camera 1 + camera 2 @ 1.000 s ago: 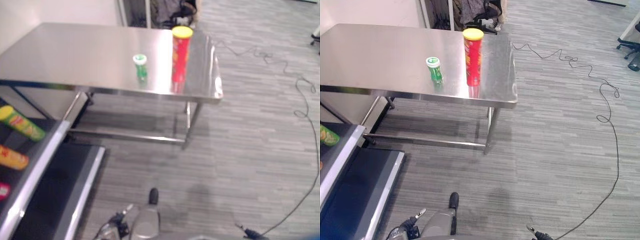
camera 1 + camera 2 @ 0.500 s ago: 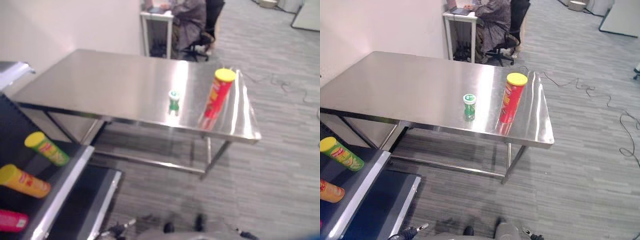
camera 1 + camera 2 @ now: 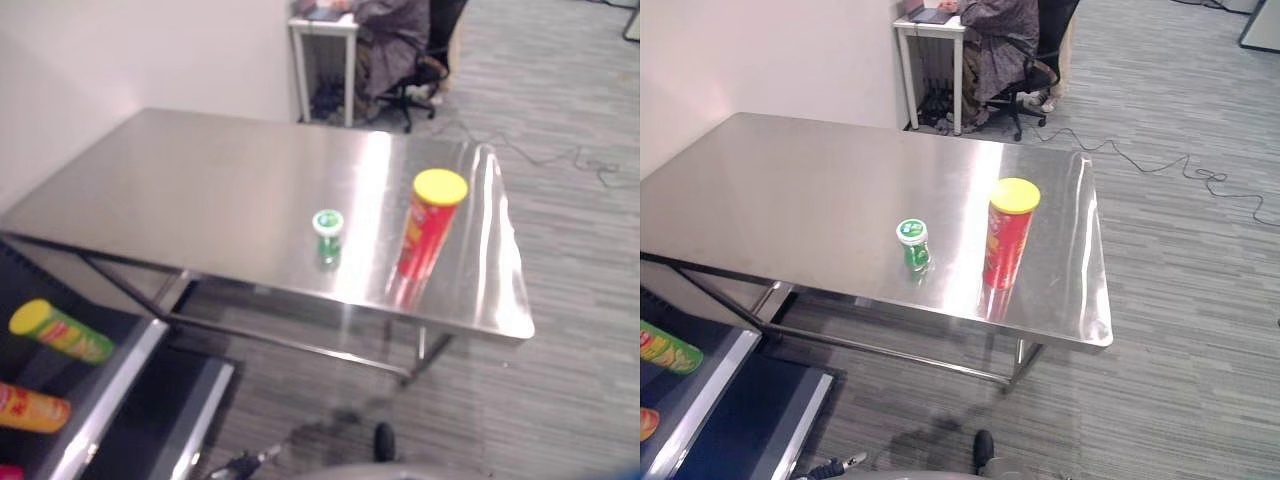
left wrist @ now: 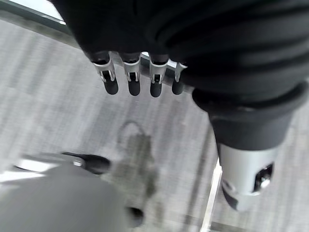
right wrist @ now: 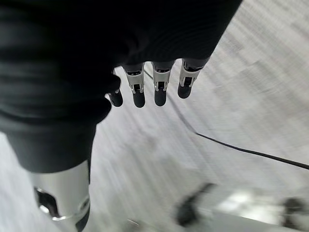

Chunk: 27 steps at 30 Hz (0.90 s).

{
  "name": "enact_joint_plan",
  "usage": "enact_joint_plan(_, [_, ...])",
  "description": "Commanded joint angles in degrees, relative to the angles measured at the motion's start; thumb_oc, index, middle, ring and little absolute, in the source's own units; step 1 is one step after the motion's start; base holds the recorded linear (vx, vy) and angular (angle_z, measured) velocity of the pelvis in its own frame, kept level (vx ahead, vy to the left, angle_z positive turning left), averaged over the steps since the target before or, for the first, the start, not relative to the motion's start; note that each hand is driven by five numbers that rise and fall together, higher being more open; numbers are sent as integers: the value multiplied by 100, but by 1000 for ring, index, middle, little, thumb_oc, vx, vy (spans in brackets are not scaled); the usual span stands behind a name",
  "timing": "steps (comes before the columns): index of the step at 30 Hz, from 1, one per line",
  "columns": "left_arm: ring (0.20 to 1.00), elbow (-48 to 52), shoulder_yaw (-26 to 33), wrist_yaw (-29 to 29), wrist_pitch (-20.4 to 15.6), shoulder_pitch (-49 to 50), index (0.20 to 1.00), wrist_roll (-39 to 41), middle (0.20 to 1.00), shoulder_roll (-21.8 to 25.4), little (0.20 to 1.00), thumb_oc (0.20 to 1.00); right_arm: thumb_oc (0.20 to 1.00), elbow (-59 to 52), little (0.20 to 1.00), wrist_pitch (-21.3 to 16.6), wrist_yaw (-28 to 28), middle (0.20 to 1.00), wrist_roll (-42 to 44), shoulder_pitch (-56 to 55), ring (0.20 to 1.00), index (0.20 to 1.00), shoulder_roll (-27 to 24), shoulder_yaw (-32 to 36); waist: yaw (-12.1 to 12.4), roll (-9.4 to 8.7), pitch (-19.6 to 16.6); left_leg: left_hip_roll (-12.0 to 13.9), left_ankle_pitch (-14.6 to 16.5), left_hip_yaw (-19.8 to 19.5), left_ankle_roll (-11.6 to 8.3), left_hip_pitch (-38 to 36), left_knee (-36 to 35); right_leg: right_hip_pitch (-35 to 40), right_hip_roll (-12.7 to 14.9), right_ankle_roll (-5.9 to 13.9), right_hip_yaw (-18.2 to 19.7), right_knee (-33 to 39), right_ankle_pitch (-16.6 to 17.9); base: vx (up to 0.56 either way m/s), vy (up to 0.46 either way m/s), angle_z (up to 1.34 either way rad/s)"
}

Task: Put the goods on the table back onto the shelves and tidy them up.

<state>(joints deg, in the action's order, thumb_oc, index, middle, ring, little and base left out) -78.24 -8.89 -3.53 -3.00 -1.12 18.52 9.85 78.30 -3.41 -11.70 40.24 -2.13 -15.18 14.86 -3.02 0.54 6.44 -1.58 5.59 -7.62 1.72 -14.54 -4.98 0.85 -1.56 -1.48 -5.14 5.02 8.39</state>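
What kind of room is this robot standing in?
Probably an office set up as a mock shop: a person at a desk, grey carpet, a steel table and a shelf of snack cans.

You have a stainless steel table [image 3: 790,190] on thin metal legs, standing on grey striped carpet [image 3: 1200,330]. Two items stand upright on its near right part: a red chip can [image 3: 1007,236] with a yellow lid, and just beside it a small green bottle [image 3: 913,246] with a white-and-green cap. At lower left, a dark shelf unit [image 3: 110,400] with a pale front edge carries a green chip can [image 3: 60,331] and an orange chip can [image 3: 30,408], both standing upright.
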Motion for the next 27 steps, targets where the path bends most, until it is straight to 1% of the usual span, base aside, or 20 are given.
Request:
enact_joint_plan(1, [1000, -339, 30, -1, -35, -74, 1000, -397, 1000, -122, 1000, 1000, 1000, -224, 1000, -437, -498, 1000, 493, -501, 1000, 1000, -566, 335, -210, -109, -122, 107, -34, 238, -197, 247, -2, -196, 200, 655, 432, -278, -483, 84, -28, -18])
enact_joint_plan(2, [1000, -341, 26, -1, -35, -66, 1000, -397, 1000, -124, 1000, 1000, 1000, -233, 1000, -435, -504, 1000, 489, -514, 1000, 1000, -563, 337, -203, -85, -132, 133, 18, 241, -195, 219, -2, -164, 174, 656, 434, -265, -519, 73, -38, -22])
enact_joint_plan(4, [1000, -345, 78, 18, -39, -23, 1000, -501, 1000, -170, 1000, 1000, 1000, -823, 1000, -635, -704, 1000, 334, -815, 1000, 1000, -777, 648, -298, -133, -174, 126, 7, 300, -216, 235, -2, -170, 181, 663, 471, -219, -471, 46, -20, -19])
enact_joint_plan(5, [1000, -352, 172, 1, -42, 31, 1000, -548, 1000, -200, 1000, 1000, 1000, -1356, 1000, -854, -986, 1000, 209, -1105, 1000, 1000, -911, 1028, -378, -139, -198, 147, 32, 356, -230, 221, -2, -162, 157, 669, 521, -192, -455, 56, -14, -20])
enact_joint_plan(6, [1000, -352, 167, 0, -42, 34, 1000, -548, 1000, -202, 1000, 1000, 1000, -1374, 1000, -849, -997, 1000, 201, -1116, 1000, 1000, -903, 1035, -369, -136, -201, 149, 35, 361, -230, 220, -2, -162, 154, 668, 526, -191, -454, 62, -9, -16])
enact_joint_plan(7, [1000, -362, 231, 7, -20, 70, 1000, -576, 1000, -228, 1000, 1000, 1000, -1773, 1000, -1028, -1136, 1000, 295, -1347, 1000, 1000, -960, 1433, -435, -148, -229, 157, 60, 399, -239, 217, -2, -155, 144, 674, 561, -162, -440, 45, -3, -18])
enact_joint_plan(9, [1000, -378, 247, 36, -3, 92, 1000, -611, 1000, -242, 1000, 1000, 1000, -1913, 1000, -1055, -1249, 1000, 195, -1406, 1000, 1000, -1028, 1527, -431, -152, -245, 156, 67, 413, -241, 219, -2, -153, 139, 675, 585, -154, -432, 46, -2, -25])
enact_joint_plan(10, [1000, -381, 350, 25, 22, 140, 1000, -732, 1000, -275, 1000, 1000, 1000, -2796, 1000, -1138, -1536, 1000, -225, -1640, 1000, 1000, -1045, 1711, -481, -164, -265, 144, 89, 425, -244, 218, -2, -142, 141, 677, 627, -121, -407, 32, -2, -21])
enact_joint_plan(11, [1000, -381, 347, 25, 22, 141, 1000, -731, 1000, -273, 1000, 1000, 1000, -2805, 1000, -1134, -1542, 1000, -230, -1645, 1000, 1000, -1039, 1713, -478, -165, -266, 144, 89, 426, -244, 217, -2, -141, 140, 677, 628, -120, -407, 45, -2, -17])
enact_joint_plan(12, [1000, -380, 404, 55, 42, 160, 1000, -813, 1000, -289, 1000, 1000, 1000, -3186, 1000, -1145, -1637, 1000, -447, -1704, 1000, 1000, -1096, 1827, -501, -171, -271, 131, 102, 429, -247, 215, -2, -146, 141, 679, 649, -109, -388, 29, 3, -9])
enact_joint_plan(13, [1000, -330, 485, 16, 54, 161, 1000, -905, 1000, -290, 1000, 1000, 1000, -4203, 1000, -1144, -1889, 1000, -1045, -1786, 1000, 1000, -1186, 1941, -519, -165, -275, 121, 112, 443, -243, 222, -2, -149, 141, 677, 679, -92, -356, 35, 8, -14])
enact_joint_plan(15, [1000, -234, 562, -30, 21, 181, 1000, -972, 1000, -275, 1000, 1000, 1000, -5402, 1000, -1125, -1937, 1000, -1698, -1959, 1000, 1000, -1253, 2167, -551, -158, -262, 120, 120, 458, -223, 224, -2, -165, 140, 678, 703, -98, -355, 10, 15, -25])
enact_joint_plan(18, [1000, -68, 569, -1, -50, 223, 1000, -1102, 1000, -248, 1000, 1000, 1000, -6606, 1000, -915, -1841, 1000, -2934, -2074, 1000, 1000, -1641, 2432, -560, -154, -241, 117, 126, 493, -193, 230, -2, -197, 117, 684, 775, -115, -361, 6, 18, -11])
enact_joint_plan(19, [1000, -69, 567, -1, -49, 226, 1000, -1102, 1000, -247, 1000, 1000, 1000, -6613, 1000, -910, -1842, 1000, -2938, -2079, 1000, 1000, -1635, 2434, -555, -130, -250, 140, 182, 494, -188, 204, -2, -164, 94, 688, 778, -98, -404, 0, 0, 0])
enact_joint_plan(20, [1000, -39, 550, 48, -64, 238, 1000, -1150, 1000, -232, 1000, 1000, 1000, -6905, 1000, -871, -1783, 1000, -3278, -2058, 1000, 1000, -1834, 2519, -550, -156, -238, 119, 132, 495, -187, 222, -2, -196, 108, 684, 793, -120, -363, 55, 15, 1])
enact_joint_plan(21, [1000, 29, 476, 147, -79, 267, 1000, -1284, 1000, -194, 1000, 1000, 1000, -7559, 1000, -731, -1603, 1000, -3908, -1969, 1000, 1000, -2241, 2632, -503, -143, -253, 149, 189, 496, -169, 195, -2, -169, 85, 694, 812, -112, -412, 0, 0, 0])
enact_joint_plan(24, [1000, 61, 393, 242, -111, 287, 1000, -1429, 1000, -186, 1000, 1000, 1000, -8596, 1000, -821, -1310, 1000, -4348, -1710, 1000, 1000, -2588, 2787, -409, -169, -264, 126, 132, 454, -161, 227, -2, -184, 118, 704, 782, -112, -374, 21, 6, 1])
enact_joint_plan(25, [1000, 69, 343, 288, -118, 287, 1000, -1457, 1000, -175, 1000, 1000, 1000, -8845, 1000, -922, -1171, 1000, -4372, -1550, 1000, 1000, -2725, 2747, -337, -171, -295, 144, 171, 424, -154, 209, -2, -153, 114, 711, 760, -91, -417, -1, -23, 6])
enact_joint_plan(26, [1000, 61, 299, 334, -125, 277, 1000, -1481, 1000, -177, 1000, 1000, 1000, -9161, 1000, -1034, -924, 1000, -4216, -1308, 1000, 1000, -2838, 2648, -256, -206, -298, 132, 109, 374, -162, 245, -2, -157, 156, 714, 697, -84, -386, 57, -10, 6])
enact_joint_plan(27, [1000, 58, 305, 336, -125, 274, 1000, -1481, 1000, -174, 1000, 1000, 1000, -9165, 1000, -1029, -914, 1000, -4212, -1303, 1000, 1000, -2835, 2646, -268, -189, -308, 149, 157, 363, -157, 226, -2, -128, 141, 718, 691, -66, -429, 20, -24, 8])
